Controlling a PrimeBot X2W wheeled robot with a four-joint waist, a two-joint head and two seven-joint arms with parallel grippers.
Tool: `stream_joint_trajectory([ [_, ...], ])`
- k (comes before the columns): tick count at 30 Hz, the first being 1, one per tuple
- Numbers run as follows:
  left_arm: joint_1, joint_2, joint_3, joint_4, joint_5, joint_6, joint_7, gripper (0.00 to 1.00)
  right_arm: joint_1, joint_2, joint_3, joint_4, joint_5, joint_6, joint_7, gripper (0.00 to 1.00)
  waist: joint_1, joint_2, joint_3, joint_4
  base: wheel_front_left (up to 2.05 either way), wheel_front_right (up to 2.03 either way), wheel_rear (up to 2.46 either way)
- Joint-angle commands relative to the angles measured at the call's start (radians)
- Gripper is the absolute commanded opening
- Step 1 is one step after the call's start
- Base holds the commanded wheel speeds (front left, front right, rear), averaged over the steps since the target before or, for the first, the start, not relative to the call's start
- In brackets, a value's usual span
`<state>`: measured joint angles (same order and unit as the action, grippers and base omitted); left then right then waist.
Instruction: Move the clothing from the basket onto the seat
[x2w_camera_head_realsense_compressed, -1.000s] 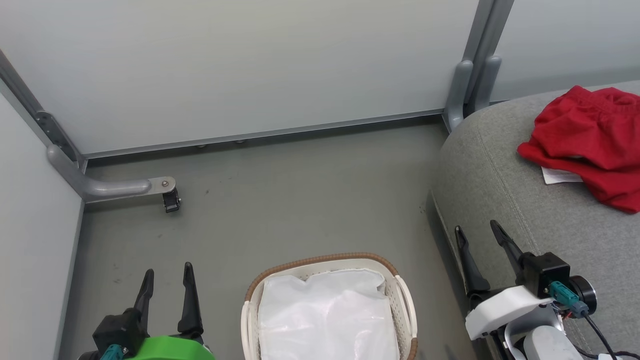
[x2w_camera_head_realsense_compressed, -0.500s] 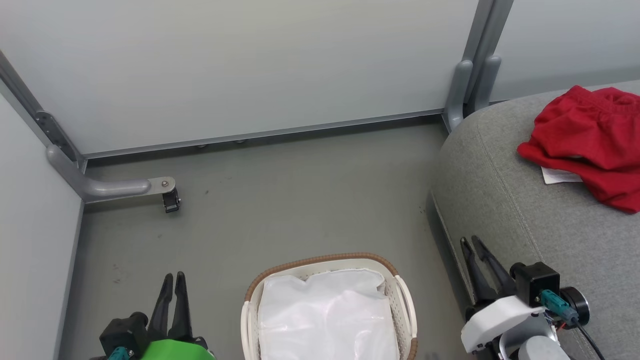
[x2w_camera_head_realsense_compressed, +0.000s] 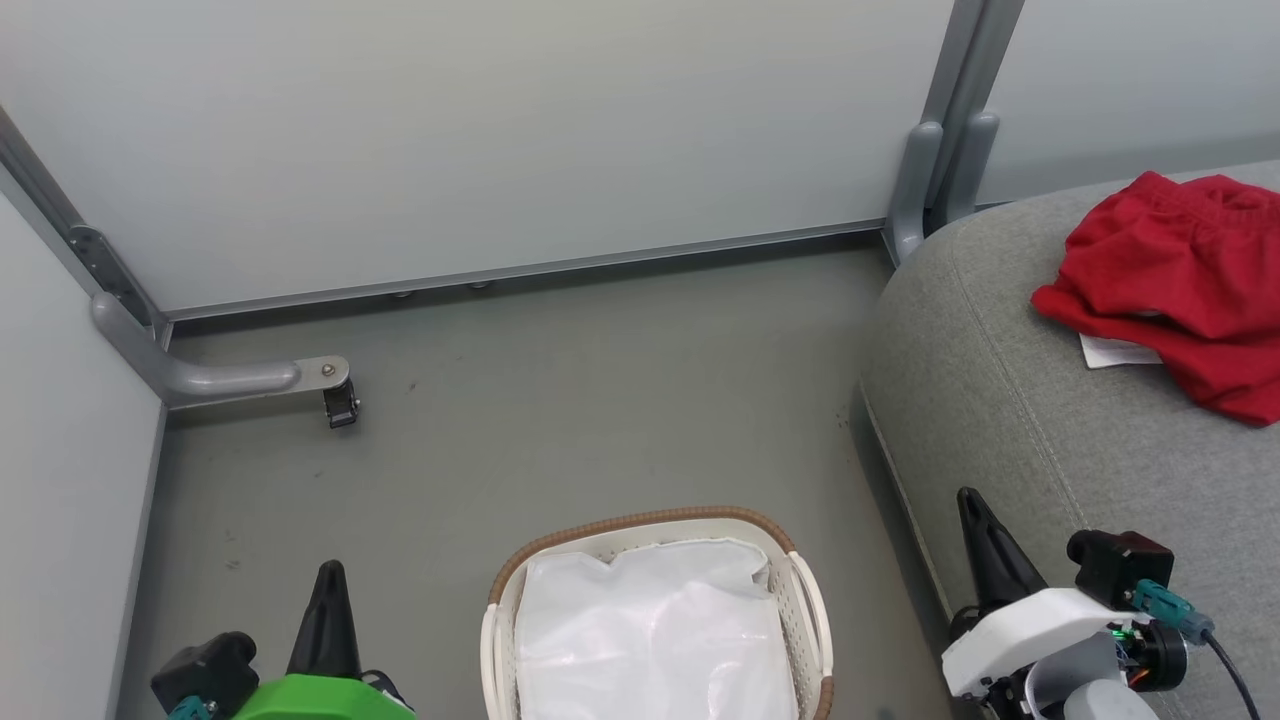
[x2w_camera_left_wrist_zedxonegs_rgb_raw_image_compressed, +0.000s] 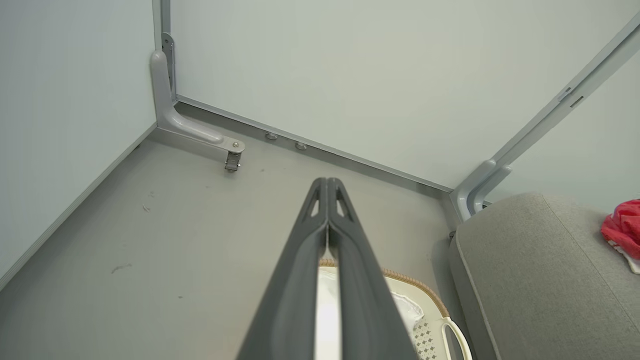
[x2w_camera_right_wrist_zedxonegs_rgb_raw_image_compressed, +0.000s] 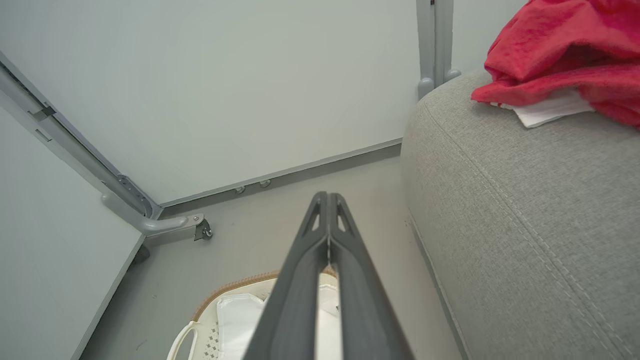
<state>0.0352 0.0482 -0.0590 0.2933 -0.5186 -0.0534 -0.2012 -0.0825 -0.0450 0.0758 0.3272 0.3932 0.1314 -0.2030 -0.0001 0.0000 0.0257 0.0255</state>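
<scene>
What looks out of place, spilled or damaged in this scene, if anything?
Nothing looks spilled or damaged. The clothing lies crumpled in a heap on the seat, with a white label sticking out beneath it. The basket stands upright on the floor, with its white liner visible inside.

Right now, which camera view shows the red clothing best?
The head view: most of the clothing lies visible on the seat. The right wrist view crops it; the left wrist view catches a sliver.
</scene>
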Motion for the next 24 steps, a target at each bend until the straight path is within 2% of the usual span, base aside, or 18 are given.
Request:
stream_joint_trajectory([
  [1, -0.029, 0.002, 0.011, -0.018, -0.043, -0.008, 0.010, 0.00, -0.016, -0.006, -0.008, -0.020, 0.046, 0.000, 0.008, 0.00, 0.0001, 0.0000, 0.000, 0.000, 0.00, 0.00, 0.00],
  [24, -0.068, 0.002, 0.060, -0.029, -0.360, -0.029, 0.102, 0.00, -0.021, -0.013, -0.056, -0.041, 0.406, 0.000, 0.095, 0.00, 0.0001, 0.0000, -0.005, -0.006, 0.00, 0.00, 0.00],
])
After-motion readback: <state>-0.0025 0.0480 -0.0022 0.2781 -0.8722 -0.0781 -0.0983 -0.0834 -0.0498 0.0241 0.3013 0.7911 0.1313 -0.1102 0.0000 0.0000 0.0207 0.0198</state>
